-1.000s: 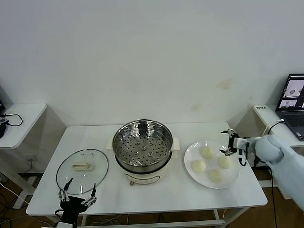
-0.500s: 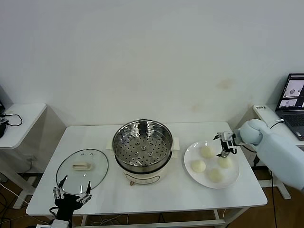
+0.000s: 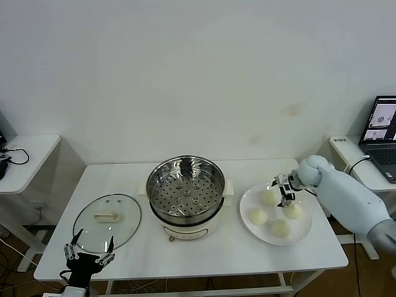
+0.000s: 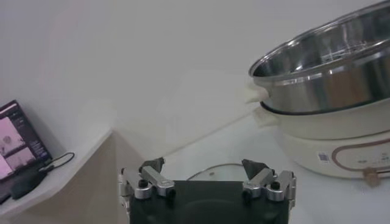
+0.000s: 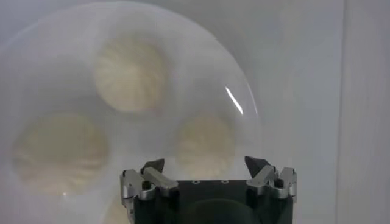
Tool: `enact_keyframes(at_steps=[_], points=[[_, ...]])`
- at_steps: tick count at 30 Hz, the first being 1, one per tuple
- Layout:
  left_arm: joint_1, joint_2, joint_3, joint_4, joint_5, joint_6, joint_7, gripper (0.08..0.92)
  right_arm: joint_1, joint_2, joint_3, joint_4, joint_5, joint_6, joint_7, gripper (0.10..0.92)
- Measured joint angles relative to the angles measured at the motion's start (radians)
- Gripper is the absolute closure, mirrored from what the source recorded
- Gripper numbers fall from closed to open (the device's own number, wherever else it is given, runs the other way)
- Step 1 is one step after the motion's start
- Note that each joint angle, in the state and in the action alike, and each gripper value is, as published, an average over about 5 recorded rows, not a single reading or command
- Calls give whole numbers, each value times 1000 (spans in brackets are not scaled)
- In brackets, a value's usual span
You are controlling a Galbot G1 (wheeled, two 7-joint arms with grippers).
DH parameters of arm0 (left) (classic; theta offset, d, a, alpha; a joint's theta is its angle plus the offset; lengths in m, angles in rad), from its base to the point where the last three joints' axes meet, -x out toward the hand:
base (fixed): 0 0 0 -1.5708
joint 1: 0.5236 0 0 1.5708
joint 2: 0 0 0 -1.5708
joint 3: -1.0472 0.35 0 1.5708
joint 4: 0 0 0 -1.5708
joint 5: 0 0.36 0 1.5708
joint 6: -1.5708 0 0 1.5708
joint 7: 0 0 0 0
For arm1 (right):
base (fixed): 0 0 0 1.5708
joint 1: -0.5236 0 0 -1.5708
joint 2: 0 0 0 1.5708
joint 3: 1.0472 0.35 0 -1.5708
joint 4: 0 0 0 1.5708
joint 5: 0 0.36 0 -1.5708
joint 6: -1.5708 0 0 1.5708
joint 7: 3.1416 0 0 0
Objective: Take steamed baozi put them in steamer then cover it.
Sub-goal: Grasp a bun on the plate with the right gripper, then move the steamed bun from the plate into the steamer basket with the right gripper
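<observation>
With your right hand [image 3: 285,191] spread above the plate [image 3: 247,204], centre it on one baozi [image 3: 270,197], descend, and pinch gently. Your left hand [image 3: 88,257], also spread, waits near the cover [image 3: 107,221].

No text, brand or number could be read anywhere. The steamer [image 4: 329,103] carried a small label on its cream base [image 4: 323,157], too blurred to make out. A card [image 3: 339,141] lay beside the laptop [image 3: 382,137], its print too small to tell.
</observation>
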Motion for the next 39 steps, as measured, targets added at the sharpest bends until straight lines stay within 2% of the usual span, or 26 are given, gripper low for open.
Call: enact_keyframes(at_steps=[25,39], points=[[4,0,-12,-13,1,-4,0,177,17,65,-26,-81,-17,0,1,457],[3,10,-1,-20,1,-4,0,177,108,-21,-102,51,99,-42,-34,460]])
